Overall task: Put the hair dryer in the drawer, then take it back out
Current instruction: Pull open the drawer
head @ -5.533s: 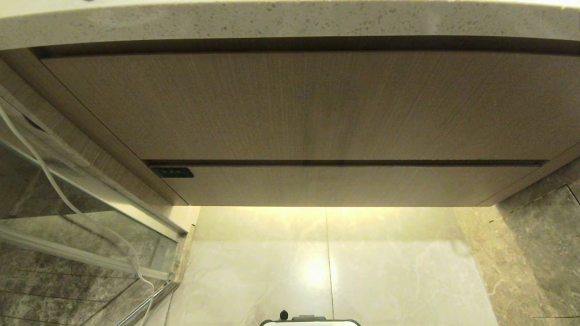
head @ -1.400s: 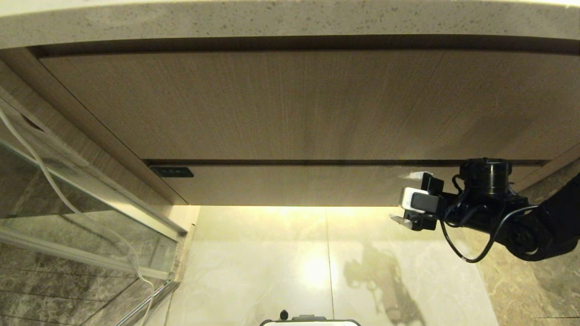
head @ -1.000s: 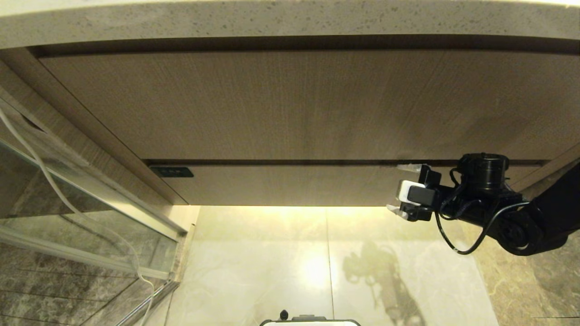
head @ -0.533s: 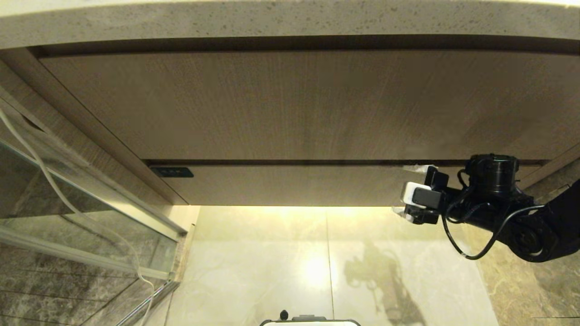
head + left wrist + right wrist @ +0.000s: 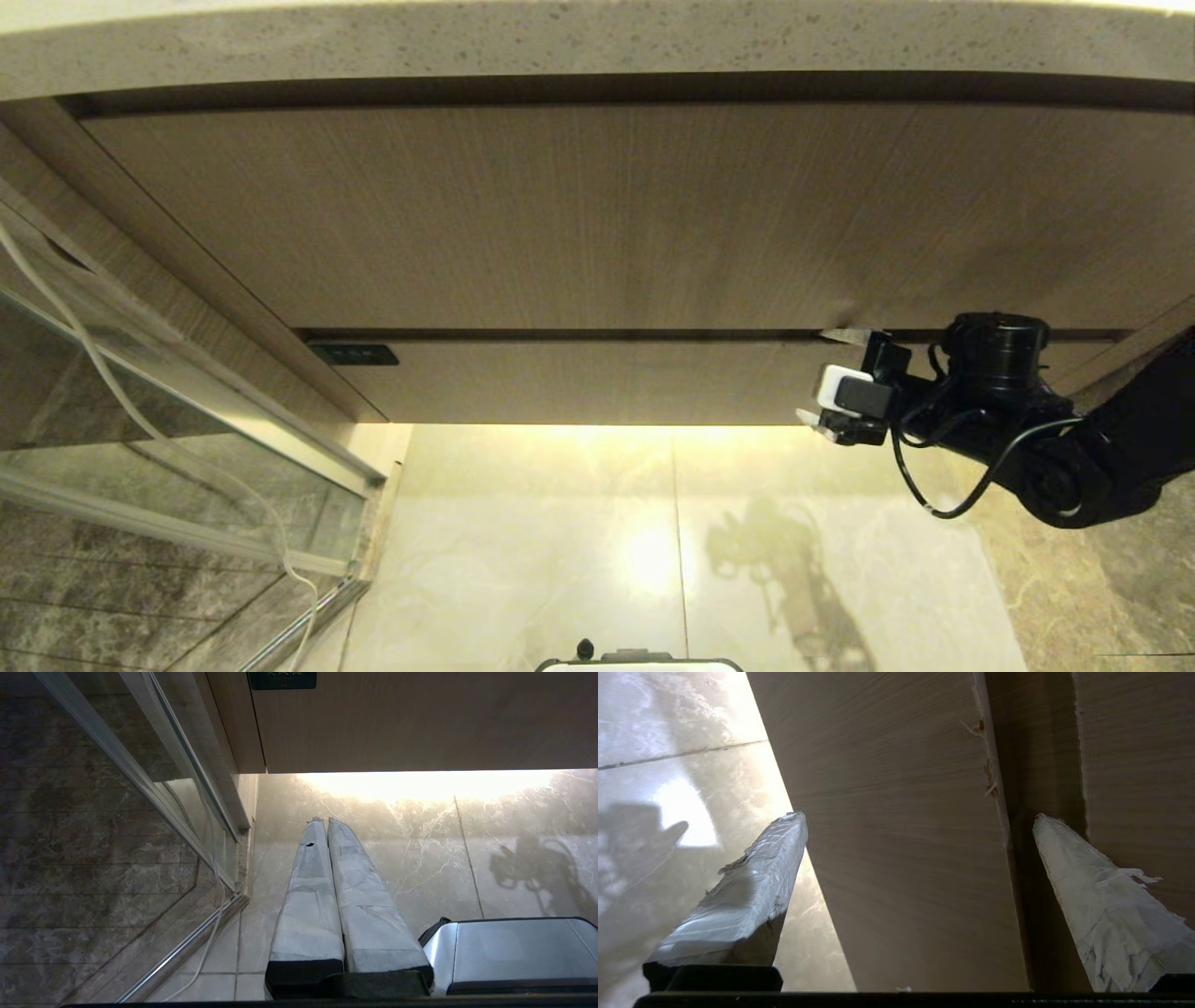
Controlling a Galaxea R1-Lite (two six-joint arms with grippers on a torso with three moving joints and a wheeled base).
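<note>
At far left we see a glass shower partition with a metal frame [image 5: 187, 411] and a thin white cord [image 5: 112, 392] hanging along it. Beside it, under the speckled stone tabletop [image 5: 560, 42], hangs the cabinet: a tall light-brown wood-grain panel [image 5: 579, 215] above, and below it the wide shallow light-brown wood-grain drawer [image 5: 597, 383], closed, its narrow front carrying a small dark label [image 5: 355, 355] at its left end. Beneath lies the glossy pale marble floor [image 5: 579, 541]. The small white hair dryer appears in none of our views. Our left claw [image 5: 325, 821] is parked low over the floor near the partition, its taped fingers pressed together, next to a brushed-metal bin lid [image 5: 514, 947]. At right, our black right arm [image 5: 1074, 448] reaches in sideways; its right claw [image 5: 826, 378] stands wide open and empty against the right part of the drawer front, one taped finger [image 5: 1101, 905] at the dark gap above the front, the other finger [image 5: 742, 896] at its lower edge.
</note>
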